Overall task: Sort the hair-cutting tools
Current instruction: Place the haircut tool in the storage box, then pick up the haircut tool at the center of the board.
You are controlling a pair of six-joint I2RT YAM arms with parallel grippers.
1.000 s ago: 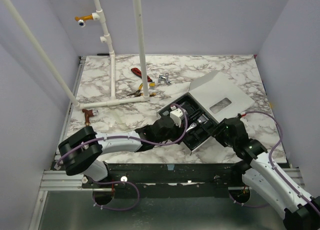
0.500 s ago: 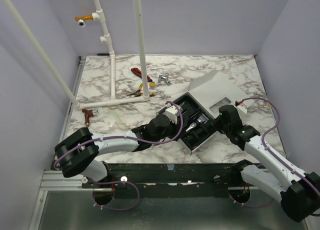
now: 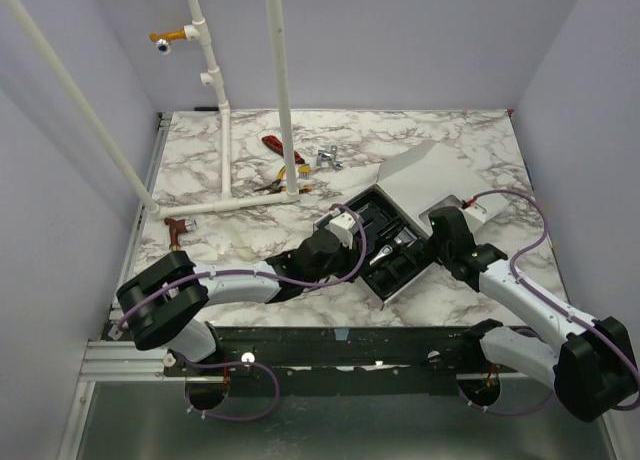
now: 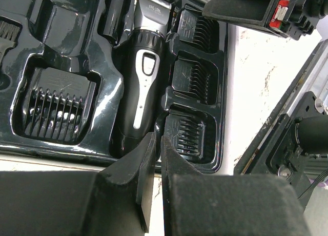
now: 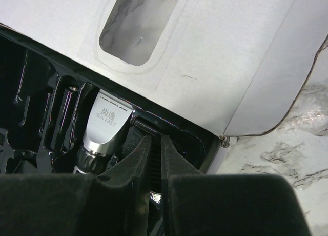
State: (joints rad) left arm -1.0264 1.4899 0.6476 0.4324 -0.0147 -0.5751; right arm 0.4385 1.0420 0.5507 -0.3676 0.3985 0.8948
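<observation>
The left fingers [image 4: 128, 177] are set nearly together, empty, above the near rim of the case [image 4: 72, 143]; the right fingers [image 5: 125, 161] likewise, at its lid end. The clipper [image 4: 141, 87] and guards [image 4: 197, 77] are seated in moulded pockets, each kept separate.

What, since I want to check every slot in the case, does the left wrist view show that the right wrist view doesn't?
Only the left wrist view: the wide guard left of the clipper and the full column of three small guards to its right, all seated in slots.
Only the right wrist view: the white lid with its window.
Both: the clipper lying in the black tray, and that arm's own gripper, the left gripper or the right gripper, shut and holding nothing.
</observation>
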